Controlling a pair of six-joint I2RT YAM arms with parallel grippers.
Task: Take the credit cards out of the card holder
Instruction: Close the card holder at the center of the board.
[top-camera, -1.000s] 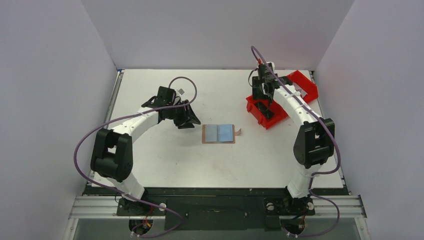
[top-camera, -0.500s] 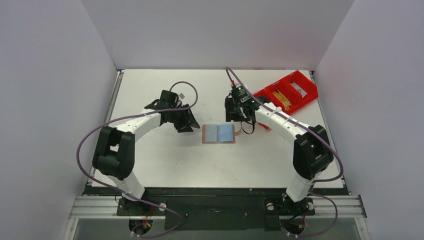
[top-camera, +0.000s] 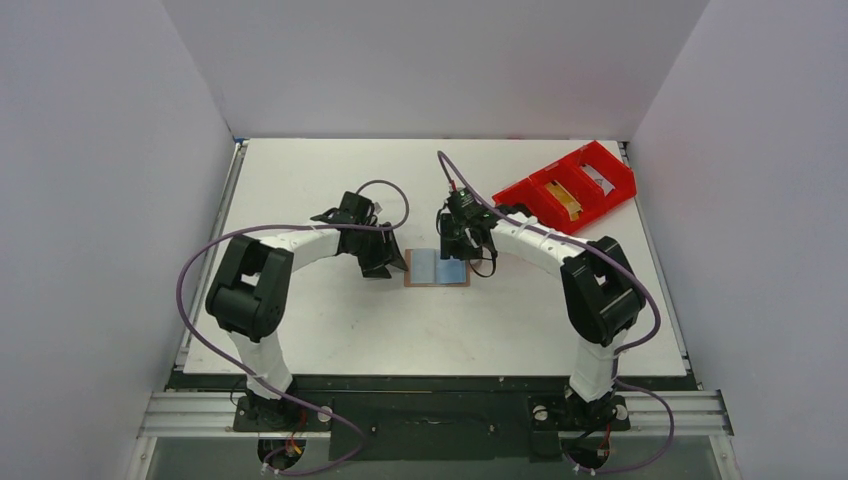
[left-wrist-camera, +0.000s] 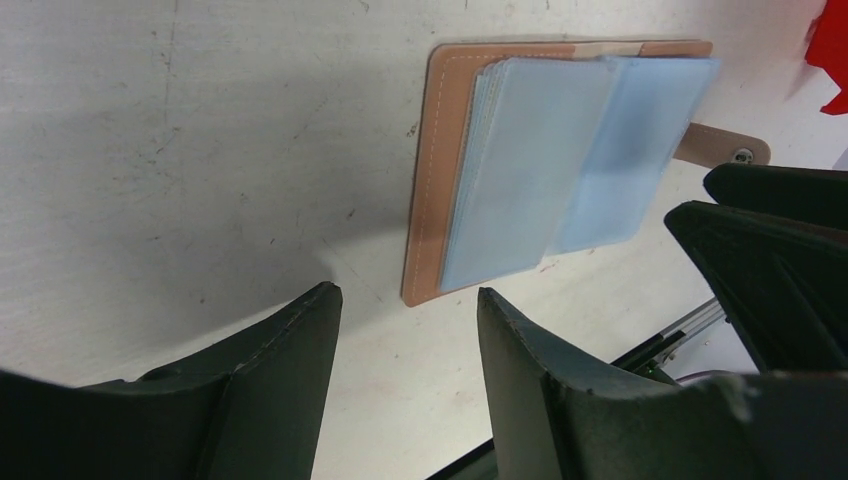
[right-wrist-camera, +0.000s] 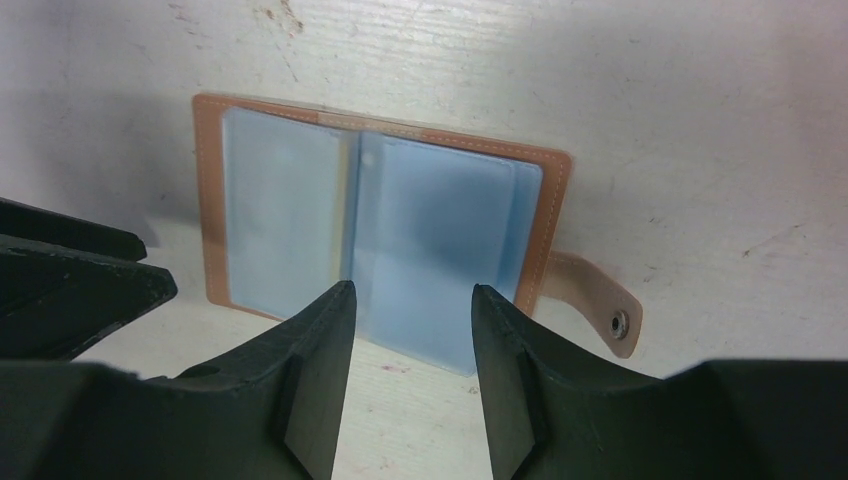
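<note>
The card holder (top-camera: 430, 270) lies open and flat on the white table, tan outside with pale blue sleeves inside. In the left wrist view the card holder (left-wrist-camera: 520, 170) sits just beyond my left gripper (left-wrist-camera: 408, 293), which is open and empty at its near corner. My right gripper (right-wrist-camera: 412, 288) hovers open over the right sleeve of the card holder (right-wrist-camera: 400, 210), gripping nothing. From above, the left gripper (top-camera: 388, 264) stands at the holder's left edge and the right gripper (top-camera: 458, 246) over its right half. I cannot make out the credit cards inside the sleeves.
A red compartment tray (top-camera: 520, 192) stands at the back right, with an orange card (top-camera: 568, 200) in one compartment. The holder's snap tab (right-wrist-camera: 600, 305) sticks out to its right. The two grippers stand close together across the holder.
My right arm swung from the red tray over to the card holder and its jaws narrowed. The left gripper came down at the holder's left edge and opened slightly.
</note>
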